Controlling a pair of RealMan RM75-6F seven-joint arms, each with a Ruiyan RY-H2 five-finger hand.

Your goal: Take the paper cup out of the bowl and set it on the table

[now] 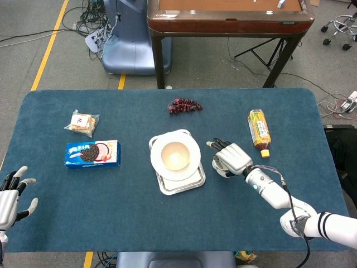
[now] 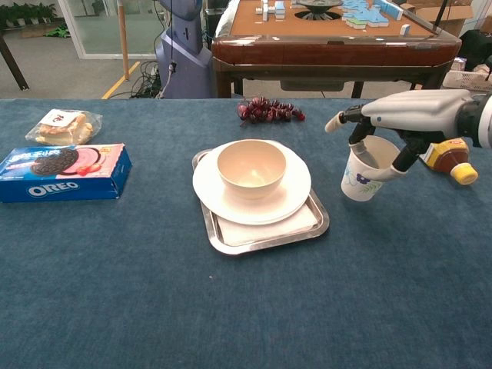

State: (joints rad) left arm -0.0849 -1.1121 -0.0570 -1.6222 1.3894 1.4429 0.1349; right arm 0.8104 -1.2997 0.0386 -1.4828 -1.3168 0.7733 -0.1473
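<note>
The white paper cup (image 2: 364, 174) with a blue print is held tilted just above the table, right of the tray, and my right hand (image 2: 396, 127) grips its rim from above. In the head view the right hand (image 1: 230, 158) covers most of the cup. The beige bowl (image 2: 251, 167) sits empty on a white plate (image 2: 292, 188) atop a metal tray (image 2: 307, 227); the bowl (image 1: 174, 154) shows at table centre in the head view. My left hand (image 1: 12, 196) hovers open at the table's near left corner, holding nothing.
A bottle of tea (image 1: 259, 132) lies just behind and right of the cup. Grapes (image 1: 185, 105) lie at the back centre. An Oreo box (image 1: 92, 154) and a snack packet (image 1: 82, 123) sit at the left. A wooden table (image 1: 228, 17) stands beyond.
</note>
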